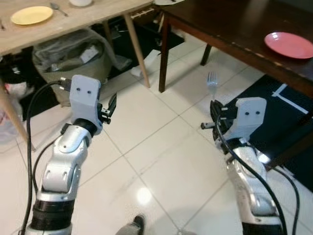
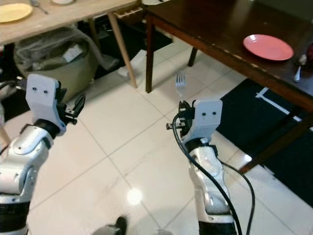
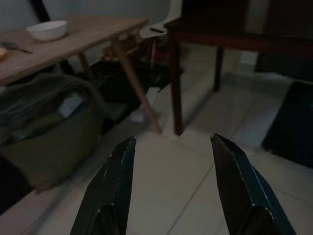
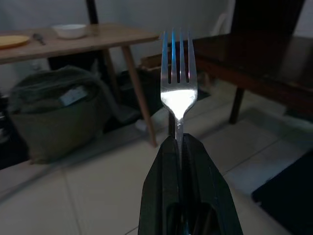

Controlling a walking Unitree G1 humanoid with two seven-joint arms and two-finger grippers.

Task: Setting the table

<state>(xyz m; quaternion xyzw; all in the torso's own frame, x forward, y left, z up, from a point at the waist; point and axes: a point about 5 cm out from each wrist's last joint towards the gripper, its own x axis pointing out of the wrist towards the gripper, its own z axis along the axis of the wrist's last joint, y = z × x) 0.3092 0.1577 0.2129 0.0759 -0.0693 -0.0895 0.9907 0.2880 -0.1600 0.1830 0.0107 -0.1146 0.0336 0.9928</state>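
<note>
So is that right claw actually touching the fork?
Touching. The right wrist view shows the right claw with its two black fingers pressed shut against the fork handle, no gap between them, tines pointing up.

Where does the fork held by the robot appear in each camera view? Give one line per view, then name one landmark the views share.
Left eye view: fork upright above the right gripper, right of centre.
Right eye view: fork near centre, tines up.
Left wrist view: not in it.
Right wrist view: fork centre, clamped between the fingers.
Shared landmark: the light wooden table.
</note>
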